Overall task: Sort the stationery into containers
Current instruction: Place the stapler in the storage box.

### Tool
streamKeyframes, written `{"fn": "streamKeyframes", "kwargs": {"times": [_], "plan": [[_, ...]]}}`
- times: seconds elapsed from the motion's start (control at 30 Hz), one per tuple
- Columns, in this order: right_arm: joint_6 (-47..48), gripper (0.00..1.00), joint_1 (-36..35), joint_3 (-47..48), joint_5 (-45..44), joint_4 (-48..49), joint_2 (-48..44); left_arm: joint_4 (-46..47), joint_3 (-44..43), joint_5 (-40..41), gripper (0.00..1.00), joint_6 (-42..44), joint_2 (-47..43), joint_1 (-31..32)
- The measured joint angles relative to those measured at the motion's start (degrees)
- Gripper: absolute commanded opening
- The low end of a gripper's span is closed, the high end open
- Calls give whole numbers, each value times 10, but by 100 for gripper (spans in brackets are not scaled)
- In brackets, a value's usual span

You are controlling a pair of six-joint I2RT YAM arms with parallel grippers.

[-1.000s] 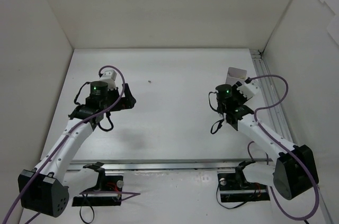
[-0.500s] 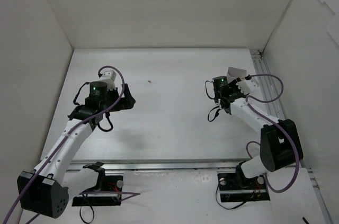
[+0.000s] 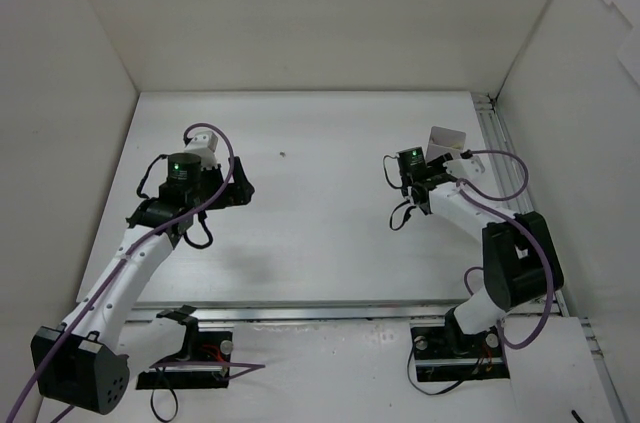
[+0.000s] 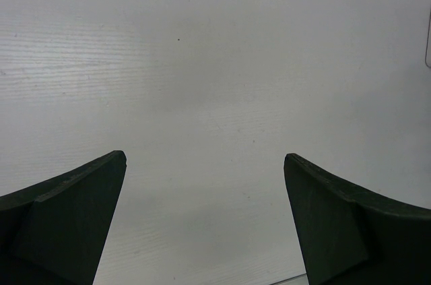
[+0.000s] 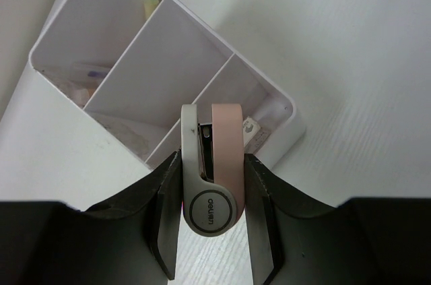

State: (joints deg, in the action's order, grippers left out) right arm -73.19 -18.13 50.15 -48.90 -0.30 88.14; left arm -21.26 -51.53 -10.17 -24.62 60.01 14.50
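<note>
Right hand [image 5: 212, 164] grips a pink-and-grey stapler [image 5: 225, 140] at the white divided plastic bin [image 5: 284, 101], contents [image 5: 86, 86] blurry; left hand [image 4: 204, 157] gapes wide.

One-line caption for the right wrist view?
Right gripper holds a pink-and-grey stapler over the white divided bin.

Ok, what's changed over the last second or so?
The right arm folded its elbow up and in, carrying the right gripper a little left and farther out, beside the white bin. It is shut on a pink and grey stapler. The left arm and open left gripper stayed put.
</note>
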Motion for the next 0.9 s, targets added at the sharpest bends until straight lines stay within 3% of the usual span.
{"fn": "streamKeyframes", "kwargs": {"times": [0.9], "plan": [[-69,36,36,13,0,-3,43,-10,-1,7,100,2,-1,0]]}}
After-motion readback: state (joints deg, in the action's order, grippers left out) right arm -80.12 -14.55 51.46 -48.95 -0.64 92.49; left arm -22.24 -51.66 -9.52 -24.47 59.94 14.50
